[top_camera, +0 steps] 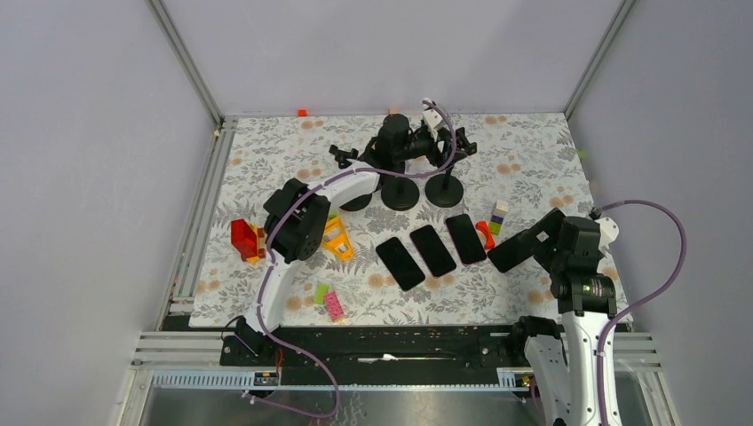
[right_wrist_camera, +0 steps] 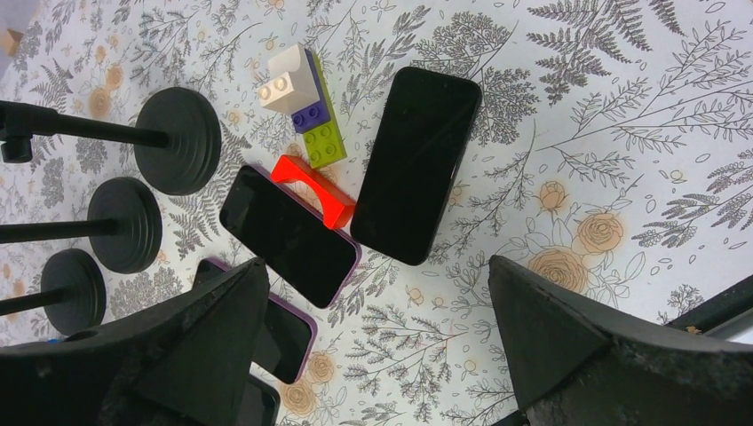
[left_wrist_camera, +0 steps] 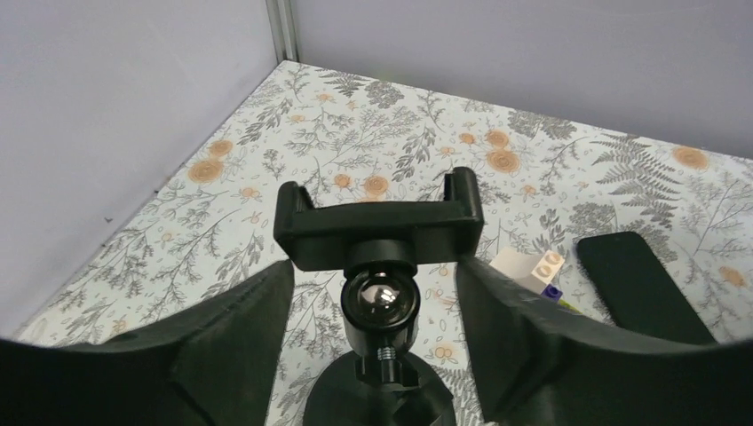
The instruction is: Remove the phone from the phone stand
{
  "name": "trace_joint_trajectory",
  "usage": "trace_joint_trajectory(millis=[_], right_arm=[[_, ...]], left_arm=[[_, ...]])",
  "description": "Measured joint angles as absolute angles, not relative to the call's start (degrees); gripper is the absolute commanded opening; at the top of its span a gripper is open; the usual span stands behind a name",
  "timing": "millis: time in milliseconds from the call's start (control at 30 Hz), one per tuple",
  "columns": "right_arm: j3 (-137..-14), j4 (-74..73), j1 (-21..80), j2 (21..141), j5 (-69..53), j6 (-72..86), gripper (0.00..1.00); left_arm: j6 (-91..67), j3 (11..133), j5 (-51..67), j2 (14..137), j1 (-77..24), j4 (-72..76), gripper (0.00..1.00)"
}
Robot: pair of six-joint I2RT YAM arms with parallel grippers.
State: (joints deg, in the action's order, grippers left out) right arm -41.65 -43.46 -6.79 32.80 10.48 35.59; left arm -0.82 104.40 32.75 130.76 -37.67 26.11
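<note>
The phones lay flat on the flowered mat (top_camera: 533, 169): a slanted row of three phones (top_camera: 432, 250) side by side, and a fourth phone (right_wrist_camera: 426, 164) just to their right, its screen dark and facing up. That fourth phone sat below my right claw (right_wrist_camera: 377, 264), whose fingers stood spread wide above it and touched nothing. Between the fourth phone and the nearest one of the row lay a red block (right_wrist_camera: 315, 191). Just beside that was a small brick stack (right_wrist_camera: 302, 98) of white, purple and green.

Farther back, my left claw (left_wrist_camera: 373, 264) was at the phone stand (left_wrist_camera: 380, 222). Its fingers were spread, one on each side of the stand's ball joint (left_wrist_camera: 380, 297), with mat showing in the gaps, so I was pinching nothing. The stand's black clamp stood bare, its two arms pointing up.

From my right wrist I saw three round bases (right_wrist_camera: 178, 138) in a line behind the phones. I could not tell which one belonged to the stand at my left claw. On the left side of the mat sat loose toy pieces: a red one (top_camera: 244, 238), an orange one (top_camera: 337, 240) and a pink brick (top_camera: 335, 305).
</note>
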Motion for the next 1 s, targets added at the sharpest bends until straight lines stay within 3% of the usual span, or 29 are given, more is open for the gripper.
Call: trace_joint_trajectory(millis=[100,200,600,867,1000], right_arm=[[-41.6,-43.5,-6.8,32.8,10.0,35.6,1.0],[-41.6,-43.5,-6.8,32.8,9.8,35.5,1.0],[-42.9,-43.5,-6.8,34.9,9.7,34.9,0.99],[-49.7,-44.7,-6.8,41.7,4.8,33.8,1.0],[-53.1,-45.8,-6.8,46.6,1.3,32.8,1.0]], left_arm=[[-0.8,103.2,32.5,130.5,-37.6,27.3,0.85],[-0.8,100.7,31.9,129.5,-37.6,27.3,0.98],[-1.7,94.1,26.8,115.3,-37.8,20.0,0.99],[-10.5,97.1,16.5,103.6,-37.9,-0.9,0.99],[-16.0,92.1,14.9,95.1,-36.2,-8.4,0.99]])
